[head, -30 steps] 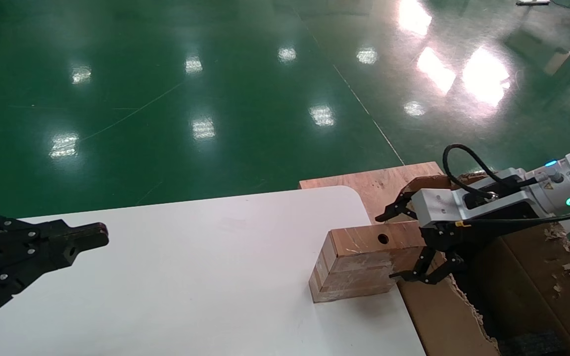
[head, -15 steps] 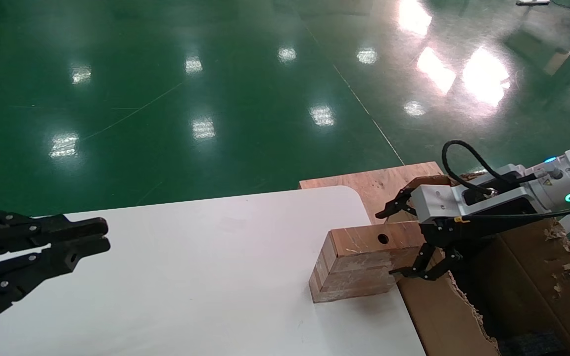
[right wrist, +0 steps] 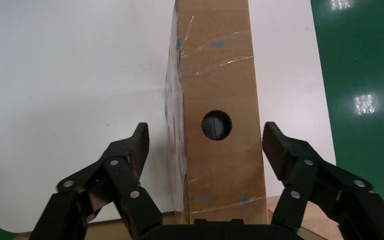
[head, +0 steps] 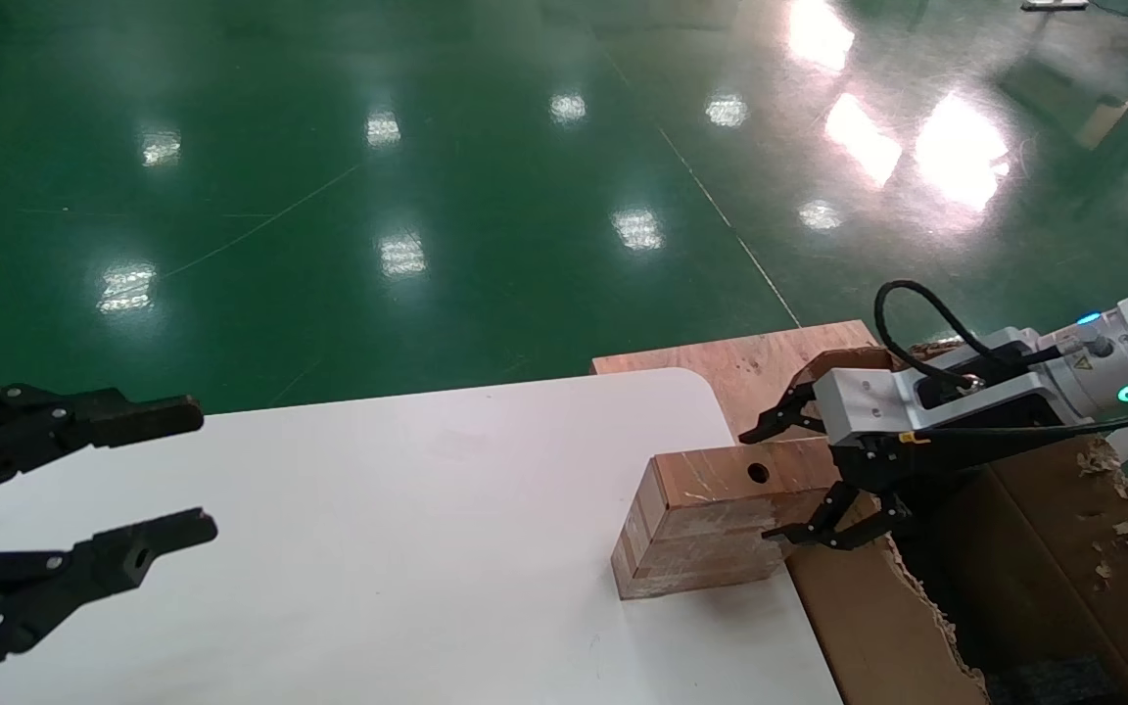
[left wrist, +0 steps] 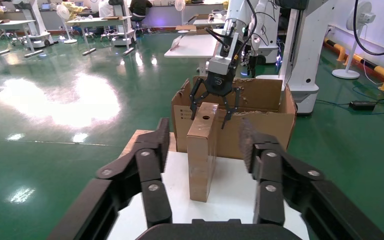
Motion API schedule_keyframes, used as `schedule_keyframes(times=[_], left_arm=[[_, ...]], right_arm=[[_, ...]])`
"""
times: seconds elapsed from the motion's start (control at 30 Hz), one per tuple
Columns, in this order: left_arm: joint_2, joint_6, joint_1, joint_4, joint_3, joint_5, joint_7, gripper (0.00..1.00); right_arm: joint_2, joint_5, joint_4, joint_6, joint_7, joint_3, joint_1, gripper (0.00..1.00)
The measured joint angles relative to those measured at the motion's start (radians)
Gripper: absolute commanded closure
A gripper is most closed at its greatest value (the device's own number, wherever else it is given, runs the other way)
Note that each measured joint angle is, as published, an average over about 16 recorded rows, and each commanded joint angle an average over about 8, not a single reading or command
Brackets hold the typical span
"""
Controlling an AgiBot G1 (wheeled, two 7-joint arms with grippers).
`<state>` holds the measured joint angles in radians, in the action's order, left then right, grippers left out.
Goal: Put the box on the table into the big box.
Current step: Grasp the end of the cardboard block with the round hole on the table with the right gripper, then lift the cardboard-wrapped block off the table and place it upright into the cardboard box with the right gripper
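The small light-brown box (head: pixel 711 519) with a round hole in its top stands at the right edge of the white table (head: pixel 378 509), against the big cardboard box (head: pixel 877 627). My right gripper (head: pixel 768 483) is open, its fingers either side of the box's end nearest the carton, not touching. In the right wrist view the box (right wrist: pixel 220 100) stands between the spread fingers of that gripper (right wrist: pixel 207 142). My left gripper (head: pixel 194 470) is open and empty over the table's left side, far from the box. In the left wrist view it (left wrist: pixel 204 132) faces the box (left wrist: pixel 202 150) and the carton (left wrist: pixel 260 135).
A flat wooden board (head: pixel 750 357) lies past the table's rounded far corner, beside the carton. Black foam (head: pixel 1044 676) shows deep inside the carton, whose edges are ragged. Green shiny floor lies all around. Other tables and robot stands are far off in the left wrist view.
My left gripper has gone from shut to partly open. My right gripper has started to close but is still mostly open around the box. The box has not moved.
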<state>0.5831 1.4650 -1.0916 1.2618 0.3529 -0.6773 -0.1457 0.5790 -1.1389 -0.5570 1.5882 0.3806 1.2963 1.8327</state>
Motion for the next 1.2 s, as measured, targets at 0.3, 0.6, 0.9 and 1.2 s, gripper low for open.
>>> schedule_keyframes(times=[0.3, 0.6, 0.9, 1.2], left_arm=[[0.0, 0.0, 0.0, 0.0, 0.0, 0.0, 0.0, 0.0], [0.0, 0.0, 0.0, 0.0, 0.0, 0.0, 0.0, 0.0], [0.0, 0.0, 0.0, 0.0, 0.0, 0.0, 0.0, 0.0], [0.0, 0.0, 0.0, 0.0, 0.0, 0.0, 0.0, 0.0]], right_arm=[[-0.001, -0.001, -0.002, 0.0, 0.0, -0.002, -0.001, 1.0], [-0.012, 0.027, -0.039, 0.001, -0.04, 0.004, 0.016, 1.0], [-0.104, 0.139, -0.205, 0.005, -0.222, 0.026, 0.136, 1.0], [-0.328, 0.159, -0.407, -0.002, -0.487, 0.002, 0.383, 1.0]])
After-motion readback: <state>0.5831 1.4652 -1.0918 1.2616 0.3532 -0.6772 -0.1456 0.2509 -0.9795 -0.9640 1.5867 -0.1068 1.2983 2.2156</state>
